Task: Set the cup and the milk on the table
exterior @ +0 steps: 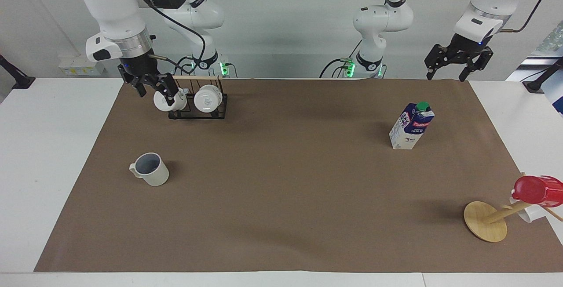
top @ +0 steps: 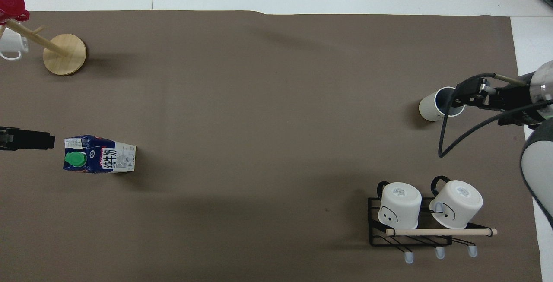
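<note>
The cup (exterior: 149, 170) (top: 433, 108), pale grey-beige with a grey-blue inside, stands upright on the table's brown mat (exterior: 281, 190) toward the right arm's end. My right gripper (exterior: 156, 95) (top: 462, 94) hangs open and empty in the air; from above it overlaps the cup's rim, and the facing view shows it well above the cup. The milk (exterior: 411, 126) (top: 99, 154), a blue-and-white carton with a green cap, stands upright on the mat toward the left arm's end. My left gripper (exterior: 445, 77) (top: 49, 140) is raised beside the carton, open and empty.
A black wire rack (exterior: 198, 114) (top: 376, 239) holding two white mugs (exterior: 207, 98) (top: 399, 204) sits nearer to the robots than the cup. An upright wooden stand (exterior: 485, 221) (top: 65, 54) with a red cup (exterior: 536, 190) (top: 11, 3) stands farther out than the milk.
</note>
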`<state>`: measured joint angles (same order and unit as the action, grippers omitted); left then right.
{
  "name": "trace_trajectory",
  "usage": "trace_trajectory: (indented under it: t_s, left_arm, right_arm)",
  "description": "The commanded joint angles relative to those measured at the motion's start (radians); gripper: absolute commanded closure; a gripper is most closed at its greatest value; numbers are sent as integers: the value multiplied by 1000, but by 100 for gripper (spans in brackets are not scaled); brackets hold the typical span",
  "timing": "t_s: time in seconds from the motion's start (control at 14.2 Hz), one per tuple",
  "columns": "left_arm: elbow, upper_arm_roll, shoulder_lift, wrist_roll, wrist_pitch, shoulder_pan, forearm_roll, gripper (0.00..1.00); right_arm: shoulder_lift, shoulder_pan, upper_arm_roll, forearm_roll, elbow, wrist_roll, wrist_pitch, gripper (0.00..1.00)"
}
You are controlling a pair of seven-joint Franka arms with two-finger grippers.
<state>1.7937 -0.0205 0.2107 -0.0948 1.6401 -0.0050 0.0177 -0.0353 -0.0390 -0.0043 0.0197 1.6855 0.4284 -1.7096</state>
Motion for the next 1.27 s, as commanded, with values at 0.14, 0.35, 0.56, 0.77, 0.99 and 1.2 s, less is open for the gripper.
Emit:
trace_trajectory:
  t_s: [0.14,0.35,0.56,0.77,0.99,1.2]
  left_arm:
    - [-19,-4,-4,7,-22,5,-19,0]
    - [-19,-4,-4,7,-22,5,-19,0]
    - [-19,-4,-4,7,-22,5,-19,0]
    - [-19,-4,-4,7,-22,5,-19,0]
    - [-19,-4,-4,7,-22,5,-19,0]
    - [-19,-4,-4,7,-22,5,-19,0]
  right_arm:
    - [6,14,3,-3,-27,-2,2,0]
    - [8,16,3,-23,-41,10,15,0]
    - [6,22,3,-21,-40,6,7,0]
    - [8,30,7,-20,-41,10,4,0]
    - [8,33,6,-1,-43,9,19,0]
    - [17,39,6,0,-76,6,45,0]
